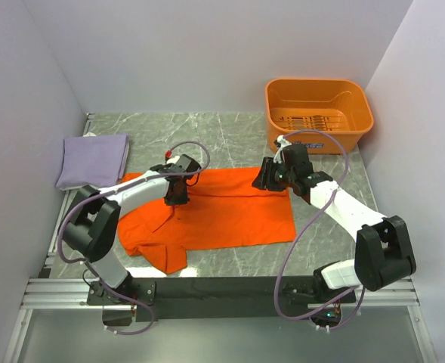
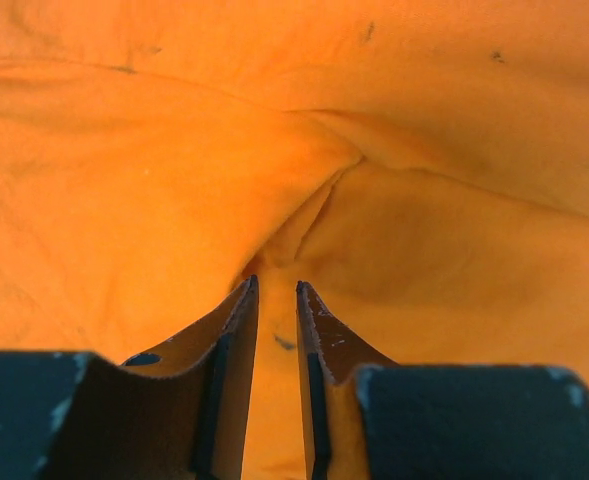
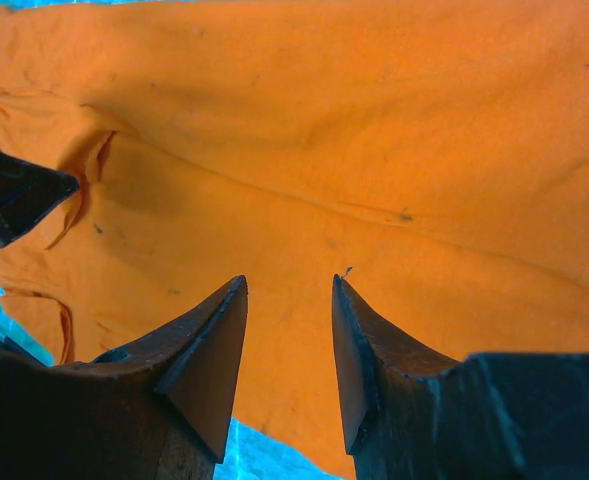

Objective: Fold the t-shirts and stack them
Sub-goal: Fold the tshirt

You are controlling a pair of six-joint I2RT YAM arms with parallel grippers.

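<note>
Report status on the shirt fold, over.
Left gripper pinching orange t-shirt. Right gripper open, over its far right corner. Lavender t-shirt folded, far left. Nothing in the way.

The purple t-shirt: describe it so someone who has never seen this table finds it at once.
On the grey marbled table, look to the far left corner. The purple t-shirt lies there folded flat. It alone is pale lavender; the spread t-shirt and the basket are bright orange.

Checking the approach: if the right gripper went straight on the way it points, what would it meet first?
The orange shirt: its cloth lies straight beyond the open right gripper, with nothing between. How near is unclear.
</note>
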